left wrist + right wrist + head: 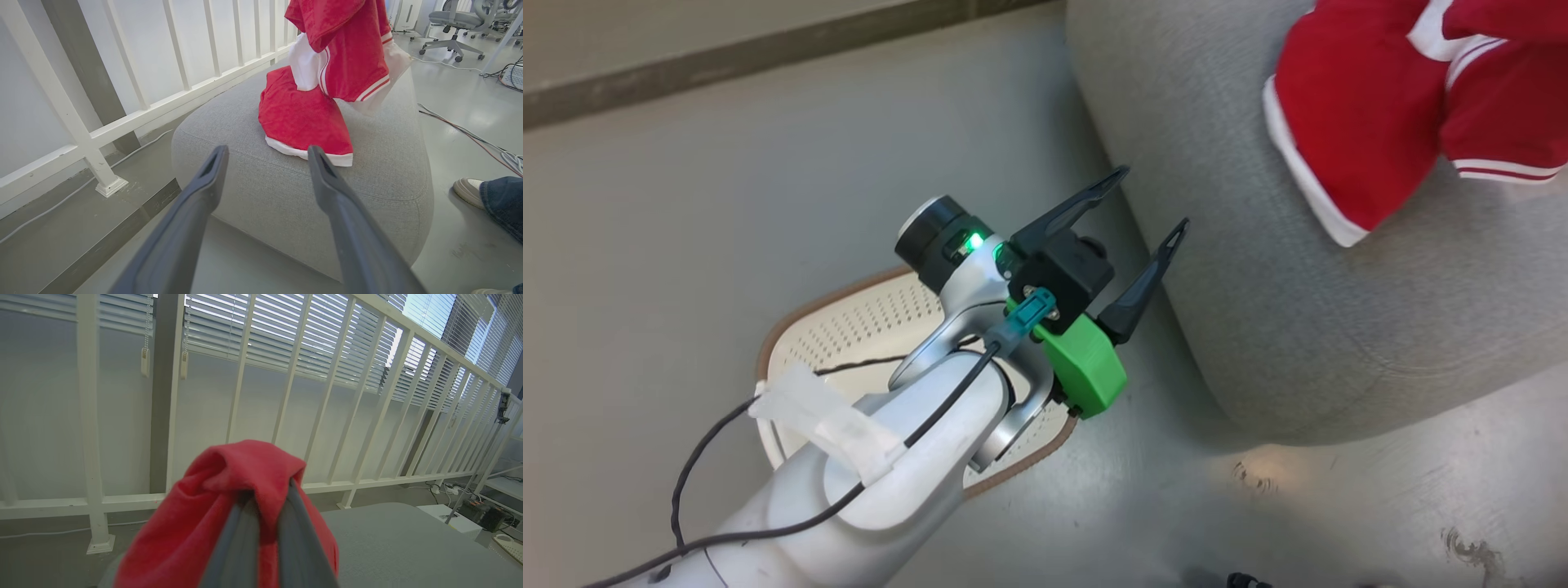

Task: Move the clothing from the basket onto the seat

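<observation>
Where the smooth grey floor [727, 204] meets the wall, a white railing [163, 106] of slim upright bars runs behind the seat [253, 188], and slatted blinds [286, 335] hang beyond it. The seat is a broad grey cushion of coarse woven fabric with rounded corners and a seam near its edge. Part of the soft, bright red clothing [302, 118] lies flat on its top, white ribbed hem toward the near edge. More of it hangs from above, showing white stripes and a white panel. The right gripper [267, 498] has its two dark fingers pressed together on a bunched fold of that red cloth, above the cushion. The left gripper [1152, 198] stands wide apart and empty beside the seat's rounded end, over the floor. Under its pale forearm sits the basket [866, 318], cream plastic with rows of small holes and a brown rim. Most of its inside is hidden by the arm. Farther off are loose cables [470, 134], an office chair [453, 24], and a person's shoe [466, 190] on the floor.
</observation>
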Available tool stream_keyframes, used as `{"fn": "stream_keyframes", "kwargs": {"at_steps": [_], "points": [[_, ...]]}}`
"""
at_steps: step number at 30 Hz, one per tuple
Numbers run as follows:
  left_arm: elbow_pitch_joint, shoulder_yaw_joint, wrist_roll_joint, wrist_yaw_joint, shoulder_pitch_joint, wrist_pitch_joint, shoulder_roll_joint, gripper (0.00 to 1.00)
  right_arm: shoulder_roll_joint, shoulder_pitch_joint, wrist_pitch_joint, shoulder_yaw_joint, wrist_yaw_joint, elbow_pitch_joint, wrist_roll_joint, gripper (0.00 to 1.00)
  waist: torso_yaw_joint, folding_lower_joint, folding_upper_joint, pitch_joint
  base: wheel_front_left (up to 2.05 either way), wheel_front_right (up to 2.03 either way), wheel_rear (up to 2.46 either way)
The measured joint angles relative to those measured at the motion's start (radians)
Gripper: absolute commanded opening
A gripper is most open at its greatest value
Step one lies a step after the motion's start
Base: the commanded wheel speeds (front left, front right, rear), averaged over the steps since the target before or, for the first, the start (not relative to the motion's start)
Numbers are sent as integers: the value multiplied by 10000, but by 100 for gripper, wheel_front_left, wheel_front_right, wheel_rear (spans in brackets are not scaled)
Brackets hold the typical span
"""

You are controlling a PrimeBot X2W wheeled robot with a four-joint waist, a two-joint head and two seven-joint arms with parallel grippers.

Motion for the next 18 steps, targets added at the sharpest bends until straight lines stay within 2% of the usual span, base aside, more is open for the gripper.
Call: {"fn": "stream_keyframes", "kwargs": {"at_steps": [5,9,18], "points": [[-232,-203,59,-94,-285,249,-10,100,94,2,36,0,-102,650,12,0,270,0,0,476,0,0,0],[-293,-382,328,-188,-421,454,-23,100,621,16,35,117,-249,1214,107,0,425,-1,0,885,0,0,0],[-307,-610,447,-355,-619,591,-10,100,1933,130,-165,706,-345,2483,113,0,714,-1,0,1708,0,0,0]]}}
